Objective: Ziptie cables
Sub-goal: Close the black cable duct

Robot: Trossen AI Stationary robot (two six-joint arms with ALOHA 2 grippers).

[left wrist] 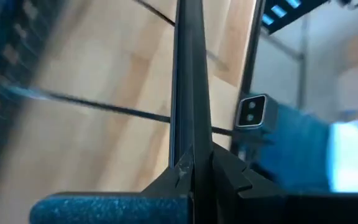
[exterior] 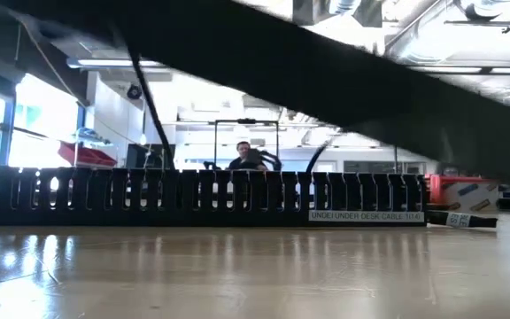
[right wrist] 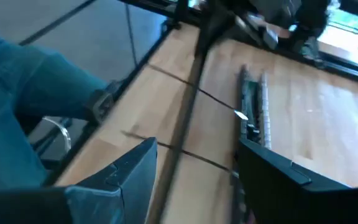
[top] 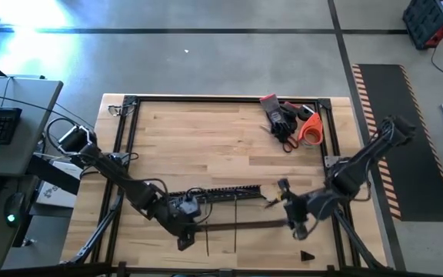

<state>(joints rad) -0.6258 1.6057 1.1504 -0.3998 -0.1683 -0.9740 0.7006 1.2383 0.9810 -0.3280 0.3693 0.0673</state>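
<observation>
My left tool (top: pixel 184 240) is closed on the flat black strip (left wrist: pixel 188 93), low over the table (top: pixel 206 138). My right tool (right wrist: pixel 194 171) stands open around that strip. I cannot find the cables; next I must locate them.

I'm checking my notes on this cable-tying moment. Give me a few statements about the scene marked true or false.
1. The left hand is shut on the flat black strip. True.
2. The right hand is shut. False: its fingers stand apart, with the strip running between them.
3. The black slotted duct lies on the table. True.
4. The scissors lie at the table's near left corner. False: they lie near the far right corner, by the gloves.
</observation>
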